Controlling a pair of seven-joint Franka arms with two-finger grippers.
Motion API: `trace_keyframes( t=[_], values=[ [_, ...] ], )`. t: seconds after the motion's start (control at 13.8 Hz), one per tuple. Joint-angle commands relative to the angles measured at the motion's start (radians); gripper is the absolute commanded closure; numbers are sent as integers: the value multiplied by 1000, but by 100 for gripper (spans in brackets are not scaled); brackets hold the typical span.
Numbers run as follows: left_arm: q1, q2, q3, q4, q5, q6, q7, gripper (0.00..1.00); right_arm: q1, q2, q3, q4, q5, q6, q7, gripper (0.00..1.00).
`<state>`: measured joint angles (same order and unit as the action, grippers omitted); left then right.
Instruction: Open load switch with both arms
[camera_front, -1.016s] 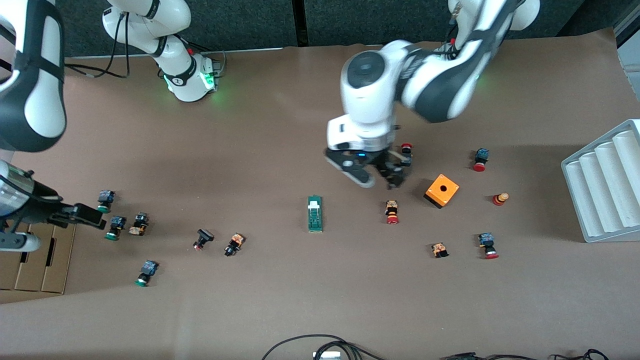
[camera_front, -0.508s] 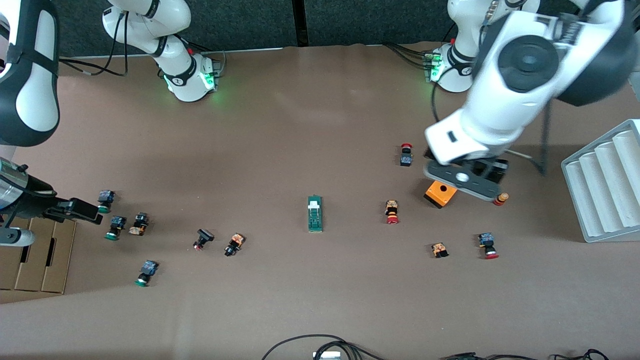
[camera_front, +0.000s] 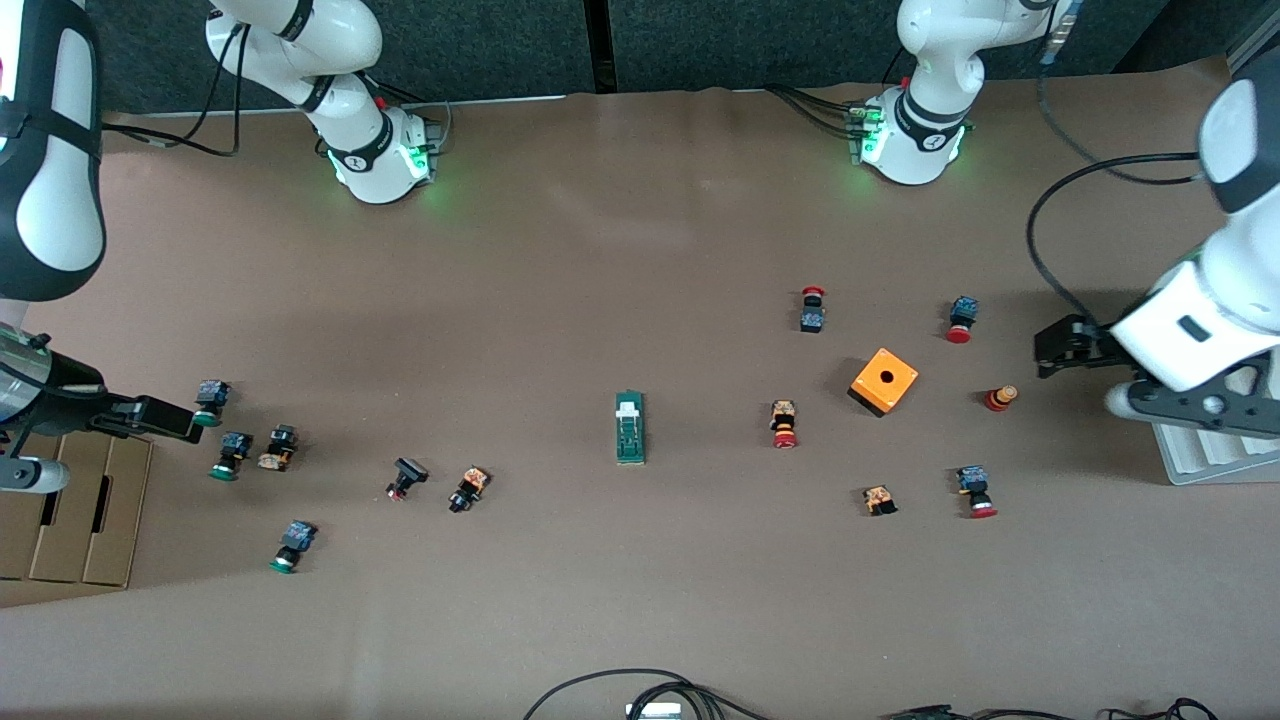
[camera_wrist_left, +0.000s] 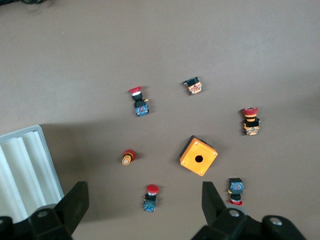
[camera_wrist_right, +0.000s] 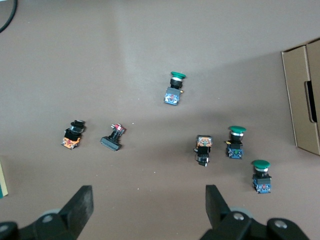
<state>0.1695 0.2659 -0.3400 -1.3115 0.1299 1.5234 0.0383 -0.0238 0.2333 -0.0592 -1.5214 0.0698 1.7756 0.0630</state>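
The load switch (camera_front: 630, 428), a narrow dark green block with a white end piece, lies flat in the middle of the table with neither gripper touching it. A sliver of it shows at the right wrist view's edge (camera_wrist_right: 2, 178). My left gripper (camera_front: 1064, 346) hangs open and empty over the table beside the white tray; its wrist view shows the wide-spread gripper (camera_wrist_left: 143, 205) high above a red-capped button (camera_wrist_left: 151, 196). My right gripper (camera_front: 165, 420) waits open and empty over the green-capped buttons at the right arm's end; in its own view the gripper (camera_wrist_right: 148, 205) frames bare table.
An orange cube with a hole (camera_front: 884, 381) and several red-capped buttons (camera_front: 783, 424) lie toward the left arm's end. A white ridged tray (camera_front: 1215, 330) stands at that end. Green-capped buttons (camera_front: 232, 455) and a cardboard box (camera_front: 70, 520) sit at the right arm's end. Cables (camera_front: 640, 690) lie at the table's near edge.
The left arm has swung away from near the load switch, over the orange cube, to the white tray at its end of the table. The right arm has hardly moved.
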Motion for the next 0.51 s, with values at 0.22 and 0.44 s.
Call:
trace_keyframes(
  t=[0.22,0.44],
  values=[
    [-9,-45,95,-18,-59,-26,57,0,-30,-45,44,15,-22,-70,80,0],
    [-185,-170,346,-203,-150,87,66,0,-31,-69,42,17,-24,-88,75,0]
  ],
)
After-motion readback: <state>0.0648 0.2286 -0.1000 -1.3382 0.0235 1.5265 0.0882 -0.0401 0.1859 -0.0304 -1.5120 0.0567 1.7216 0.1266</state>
